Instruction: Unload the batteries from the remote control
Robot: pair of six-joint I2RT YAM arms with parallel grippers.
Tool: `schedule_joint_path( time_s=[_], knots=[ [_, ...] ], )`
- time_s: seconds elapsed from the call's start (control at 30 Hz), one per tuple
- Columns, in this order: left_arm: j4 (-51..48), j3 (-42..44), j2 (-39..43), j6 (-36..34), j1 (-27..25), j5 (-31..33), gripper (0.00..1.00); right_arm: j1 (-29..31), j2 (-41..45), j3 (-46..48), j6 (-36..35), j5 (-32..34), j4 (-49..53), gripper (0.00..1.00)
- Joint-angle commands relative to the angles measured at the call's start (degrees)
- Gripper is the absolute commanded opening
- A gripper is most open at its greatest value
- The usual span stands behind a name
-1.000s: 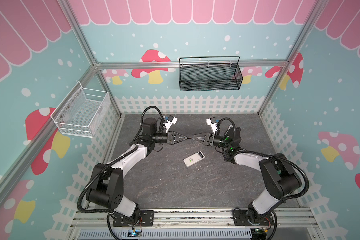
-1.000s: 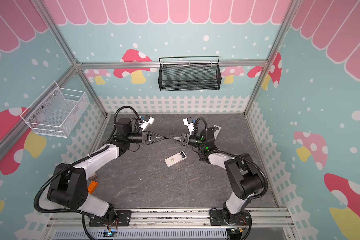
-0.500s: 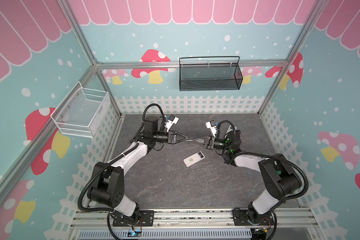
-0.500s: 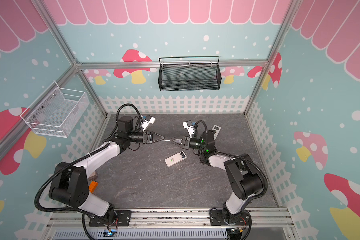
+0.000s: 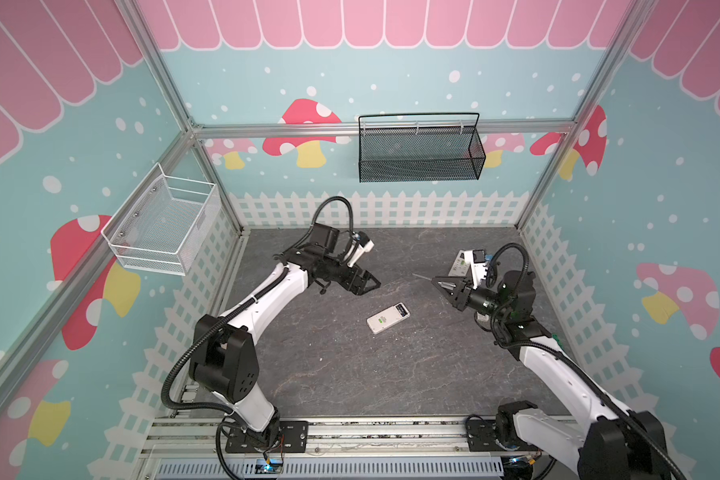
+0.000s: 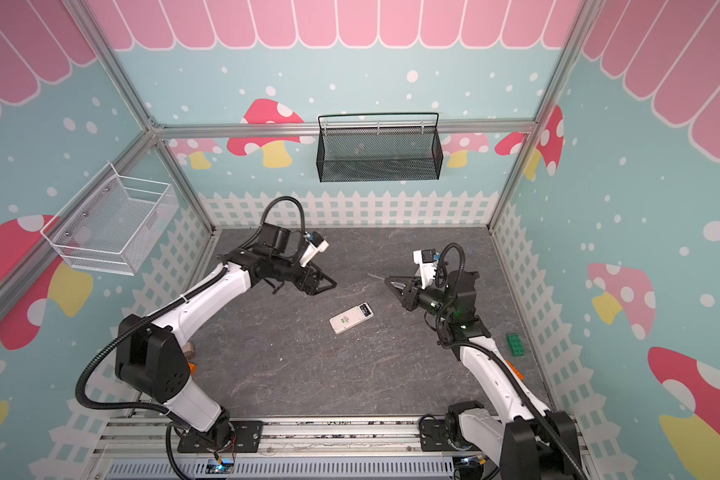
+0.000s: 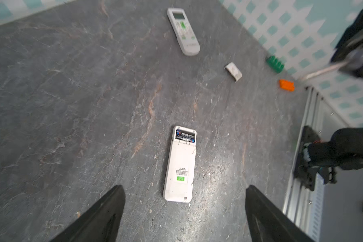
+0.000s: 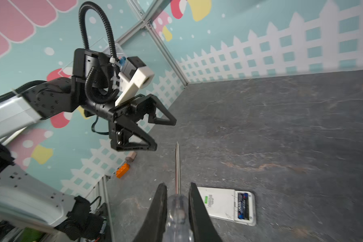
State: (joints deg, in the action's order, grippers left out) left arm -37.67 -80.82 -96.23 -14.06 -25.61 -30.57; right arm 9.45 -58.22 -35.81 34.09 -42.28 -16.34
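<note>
Remote control (image 5: 388,318), back up with its battery bay uncovered, lying on the grey table (image 5: 329,374) between two raised grippers.
Left gripper (image 5: 370,287): jaws spread wide, holding nothing, raised over the table on the far-left side of the remote control and apart from it. Right gripper (image 8: 177,186): clamped on the screwdriver (image 8: 177,163), off the table to the remote control's right. Batteries (image 7: 185,136): black, seated in the open bay at one end of the remote control. Both top views show the bay only as a dark patch, while the left wrist view shows the battery labels, a second remote (image 7: 183,31) lying face up, a loose grey cover (image 7: 233,71) and green (image 7: 275,64) and orange (image 7: 286,85) bricks. The right wrist view and both top views show the screwdriver's clear handle between the jaws.
</note>
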Motion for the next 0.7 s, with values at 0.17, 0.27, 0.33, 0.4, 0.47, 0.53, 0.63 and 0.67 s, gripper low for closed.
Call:
schedule_joint_path(
  time_s=[0.17,0.27,0.33,0.4,0.47,0.53,0.63,0.67],
  knots=[
    [-2.3,1.5,-4.1,-6.1,-9.5,13.8,0.98,-0.3,10.4,-3.7,-25.8,22.3,25.0,0.0],
    [-3.0,1.2,-6.4,-7.3,-11.7,13.5,0.98,-0.4,12.3,-5.4,-32.4,29.0,29.2,0.0],
    [-3.5,0.9,-7.7,-7.9,-12.5,12.7,0.98,-0.3,14.4,-4.9,-34.6,31.9,30.1,0.0],
    [-4.3,0.0,-8.8,-7.9,-13.3,12.8,0.98,-0.4,17.1,-3.2,-36.3,33.6,29.8,0.0],
    [-4.1,-0.4,-9.9,-7.5,-13.8,13.4,0.98,-0.3,19.7,-0.5,-37.5,34.8,29.1,0.0],
    [-4.0,-0.6,-10.8,-7.3,-14.2,14.3,0.98,-0.4,21.6,1.9,-38.0,35.9,28.9,0.0],
    [-4.3,-1.5,-12.9,-6.7,-15.2,17.0,0.98,-0.3,24.2,4.4,-38.8,35.9,27.3,0.0],
    [-4.4,-2.0,-13.8,-6.5,-15.4,17.5,0.98,-0.4,24.9,4.8,-38.7,36.7,26.6,0.0]
  ],
)
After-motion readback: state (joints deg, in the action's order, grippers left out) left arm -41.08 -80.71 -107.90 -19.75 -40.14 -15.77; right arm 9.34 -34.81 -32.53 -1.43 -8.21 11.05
